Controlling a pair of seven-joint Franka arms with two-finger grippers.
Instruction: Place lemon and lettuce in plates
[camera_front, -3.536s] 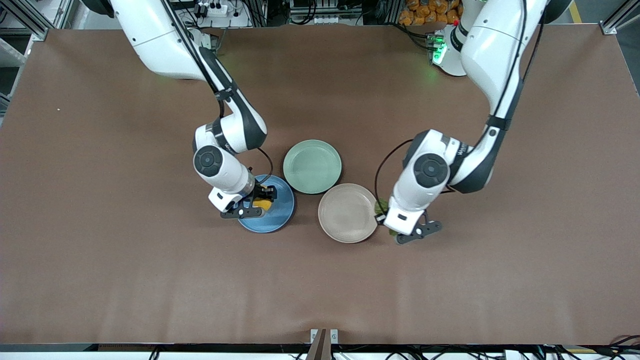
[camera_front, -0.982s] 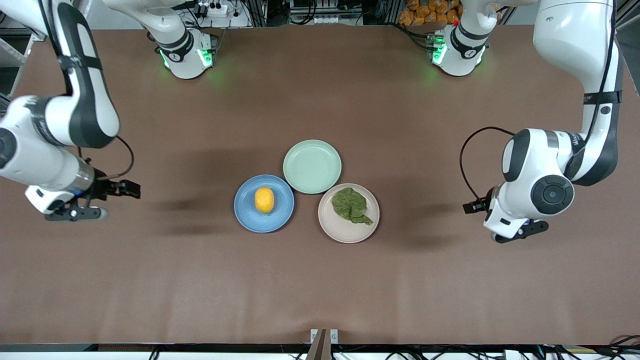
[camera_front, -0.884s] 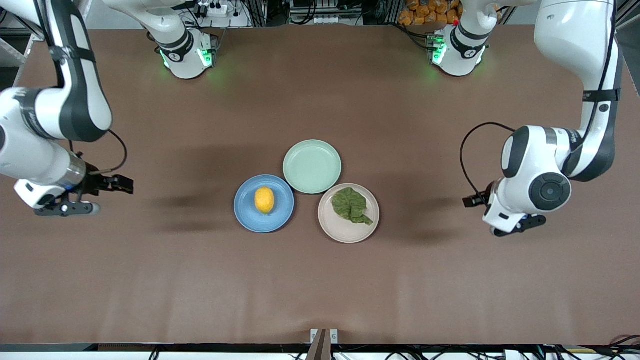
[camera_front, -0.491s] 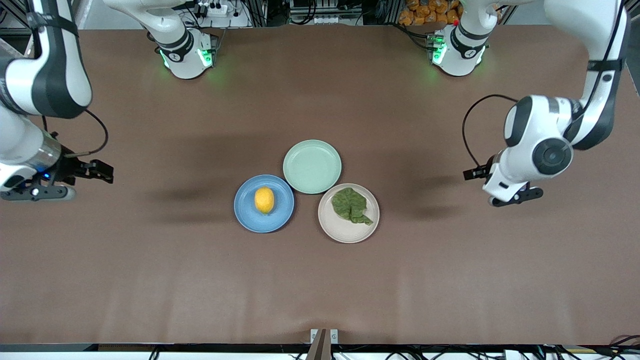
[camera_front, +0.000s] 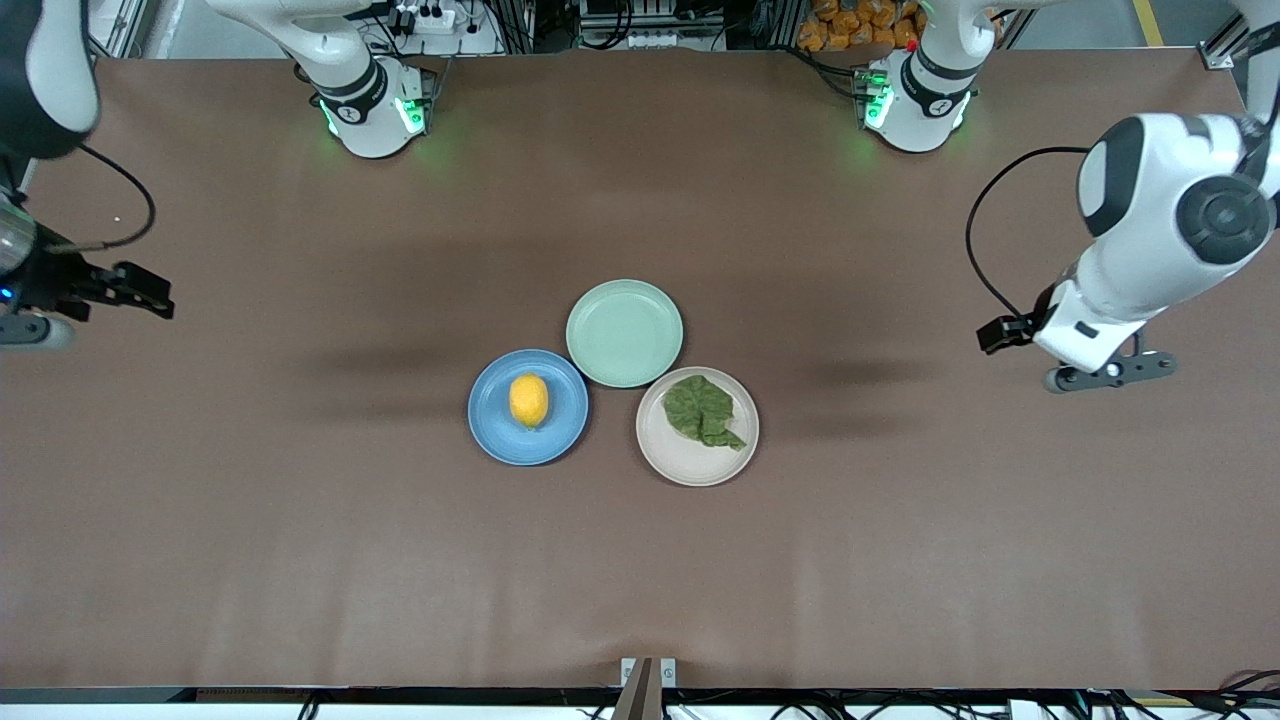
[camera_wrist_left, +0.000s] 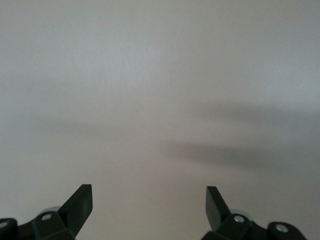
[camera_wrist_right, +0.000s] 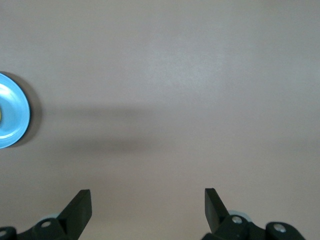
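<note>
The yellow lemon (camera_front: 528, 400) lies in the blue plate (camera_front: 565, 420). The dark-green lettuce (camera_front: 703, 410) lies in the pale beige-pink plate (camera_front: 680, 460). My left gripper (camera_front: 1105, 372) is open and empty, up over bare table at the left arm's end; its wrist view (camera_wrist_left: 149, 192) shows only the table. My right gripper (camera_front: 35, 330) is open and empty over the right arm's end of the table. In the right wrist view the gripper (camera_wrist_right: 148, 196) is over bare table and the rim of the blue plate (camera_wrist_right: 12, 117) shows at the frame's edge.
An empty mint-green plate (camera_front: 624, 333) touches both other plates and lies farther from the front camera than they do. The brown table (camera_front: 640, 580) stretches wide on all sides of the three plates.
The lemon and the lettuce were let go into their plates. Both arms have since swung outward to their ends of the table and kept drawing back over the last second.
</note>
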